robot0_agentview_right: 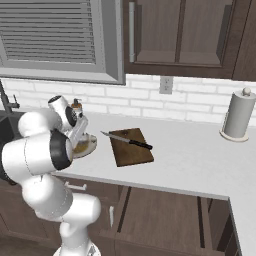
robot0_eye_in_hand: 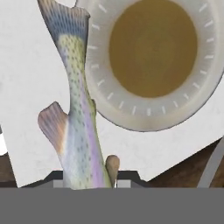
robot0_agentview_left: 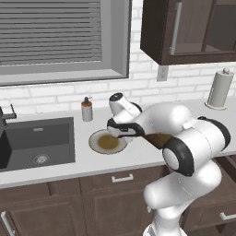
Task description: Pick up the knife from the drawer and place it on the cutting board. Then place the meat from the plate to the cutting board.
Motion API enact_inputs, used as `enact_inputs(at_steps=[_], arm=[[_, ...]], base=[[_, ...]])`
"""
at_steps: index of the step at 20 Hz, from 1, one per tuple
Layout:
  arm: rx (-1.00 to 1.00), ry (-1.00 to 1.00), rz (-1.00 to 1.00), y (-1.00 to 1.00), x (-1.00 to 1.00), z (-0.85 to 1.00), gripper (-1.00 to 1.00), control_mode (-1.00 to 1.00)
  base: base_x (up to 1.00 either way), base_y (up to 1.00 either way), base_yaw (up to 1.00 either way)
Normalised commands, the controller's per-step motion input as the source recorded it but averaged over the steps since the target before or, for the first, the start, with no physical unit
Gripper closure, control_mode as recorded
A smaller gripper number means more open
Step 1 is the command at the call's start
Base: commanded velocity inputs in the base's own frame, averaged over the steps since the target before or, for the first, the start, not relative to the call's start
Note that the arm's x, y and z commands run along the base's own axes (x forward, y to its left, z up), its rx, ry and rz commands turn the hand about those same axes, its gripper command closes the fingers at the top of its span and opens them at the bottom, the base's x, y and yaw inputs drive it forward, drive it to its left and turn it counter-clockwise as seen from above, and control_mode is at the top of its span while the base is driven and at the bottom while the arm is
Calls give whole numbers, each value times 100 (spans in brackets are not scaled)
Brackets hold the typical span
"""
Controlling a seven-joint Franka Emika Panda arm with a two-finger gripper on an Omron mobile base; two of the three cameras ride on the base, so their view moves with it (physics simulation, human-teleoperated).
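Gripper: in the hand view the gripper (robot0_eye_in_hand: 89,181) sits at the bottom centre, its two dark tips on either side of the meat and clamped on it; in the left base view the hand is at the middle of the frame, over the plate's right edge.
Meat: the meat (robot0_eye_in_hand: 74,100) is a speckled, pale grey-and-lilac fish body with fins (it reads as a trout), running from the bottom centre to the upper left of the hand view, lifted above the counter.
Plate: the plate (robot0_eye_in_hand: 100,98) is round with a beige rim and brown centre, in the upper right of the hand view; it lies bare on the counter. In the left base view the plate (robot0_agentview_left: 97,143) is left of centre, between the sink and the arm.
Cutting board: the cutting board (robot0_agentview_right: 131,152) lies flat at the centre of the right base view, just right of the plate.
Knife: the knife (robot0_agentview_right: 127,140) lies across the board's upper half, its black handle to the right and its blade tip reaching past the board's left edge.
Drawer: the drawer (robot0_agentview_right: 165,215) stands pulled out below the counter edge, lower centre of the right base view.
Counter: the white counter (robot0_agentview_right: 200,155) carries a paper towel roll (robot0_agentview_right: 236,116) at the right and a soap bottle (robot0_agentview_left: 86,109) beside the sink (robot0_agentview_left: 37,143).
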Motion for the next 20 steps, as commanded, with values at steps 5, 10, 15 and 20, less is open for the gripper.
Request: enact_inputs(at_steps=[5, 10, 15, 20], arm=[[0, 0, 0, -100, 0, 9, 100, -100], [0, 4, 0, -94, 0, 0, 100, -100], [0, 5, 0, -75, 0, 0, 100, -100], [0, 0, 0, -54, 2, 0, 100, -100]], base=[[0, 0, 0], [0, 0, 0], [0, 0, 0], [0, 0, 0]])
